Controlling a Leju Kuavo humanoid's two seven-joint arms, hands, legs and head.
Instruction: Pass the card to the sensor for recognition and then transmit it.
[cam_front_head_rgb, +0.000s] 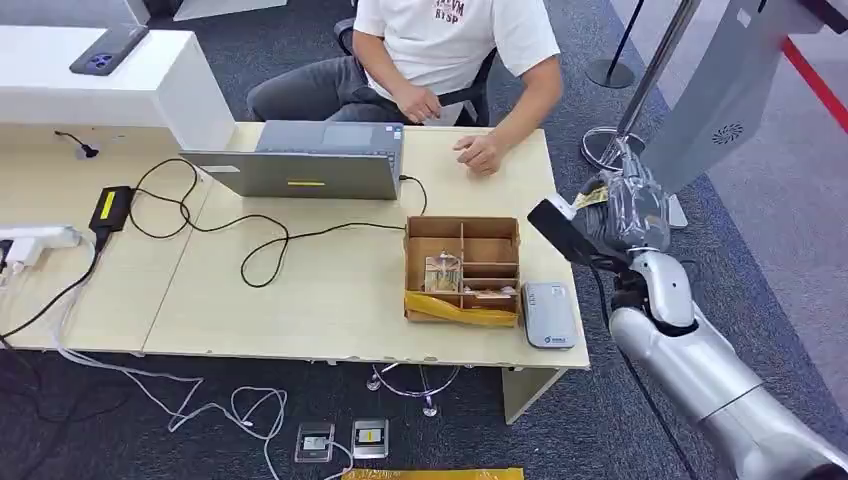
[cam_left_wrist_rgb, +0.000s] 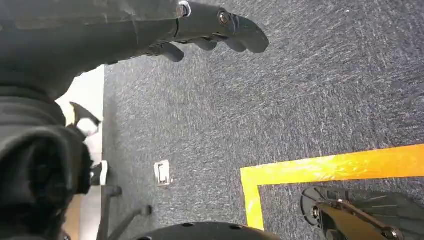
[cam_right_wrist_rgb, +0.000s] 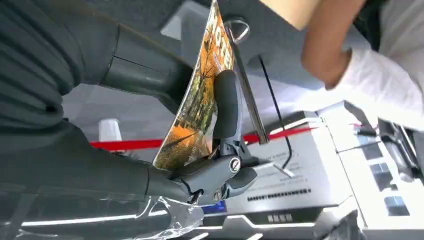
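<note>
My right hand (cam_front_head_rgb: 610, 222) is raised beyond the table's right edge, level with the cardboard box. It pinches a picture card (cam_right_wrist_rgb: 200, 100) with an orange, autumn-coloured print between the thumb and a finger (cam_right_wrist_rgb: 226, 107); a yellow edge of the card (cam_front_head_rgb: 592, 198) shows above the hand in the head view. The grey card sensor (cam_front_head_rgb: 549, 314) lies flat at the table's near right corner, below and left of that hand. My left hand (cam_left_wrist_rgb: 200, 27) hangs over grey carpet, fingers slightly curled, holding nothing.
A cardboard box (cam_front_head_rgb: 462, 268) with compartments and more cards stands left of the sensor. A laptop (cam_front_head_rgb: 305, 160), cables and a power brick (cam_front_head_rgb: 108, 207) lie on the table. A seated person rests a hand (cam_front_head_rgb: 480, 152) on the far edge. A grey kiosk stand (cam_front_head_rgb: 715, 100) is close on the right.
</note>
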